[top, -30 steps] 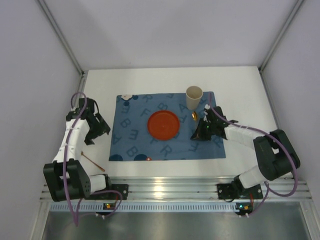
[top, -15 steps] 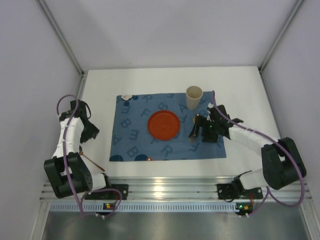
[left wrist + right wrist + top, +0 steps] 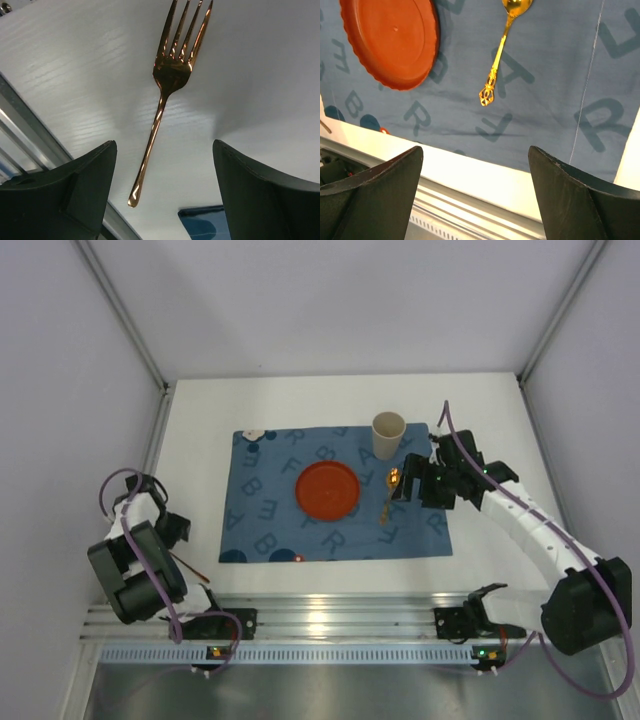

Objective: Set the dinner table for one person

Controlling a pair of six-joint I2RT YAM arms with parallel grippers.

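Spreading across the floor of a white-walled booth, the table (image 3: 300,400) carries everything else, with both arm bases bolted to a metal rail (image 3: 320,615) at its near edge. A blue mat (image 3: 265,515) printed with letters lies flat on the middle of the table, leaving bare white surface on all sides.

The right arm reaches in over the mat's right part. Its gripper (image 3: 475,150) is spread wide and has hold of nothing, and its wrist view looks down between the two fingers onto the cloth. The left arm is folded back close to its base at the table's left edge, off the mat. The left gripper (image 3: 162,147) is also spread wide and empty, hanging above the bare white surface.

An orange plate (image 3: 327,489) with a scalloped rim sits on the mat near its centre. A beige cup (image 3: 388,432) stands upright at the mat's far right corner. A gold spoon (image 3: 388,495) lies on the mat just right of the plate, apart from it, bowl towards the cup and ornate handle end towards the rail. A copper-coloured fork (image 3: 167,95) lies flat on the bare table left of the mat, near the rail. In the left wrist view it lies between the open fingers, touching neither.
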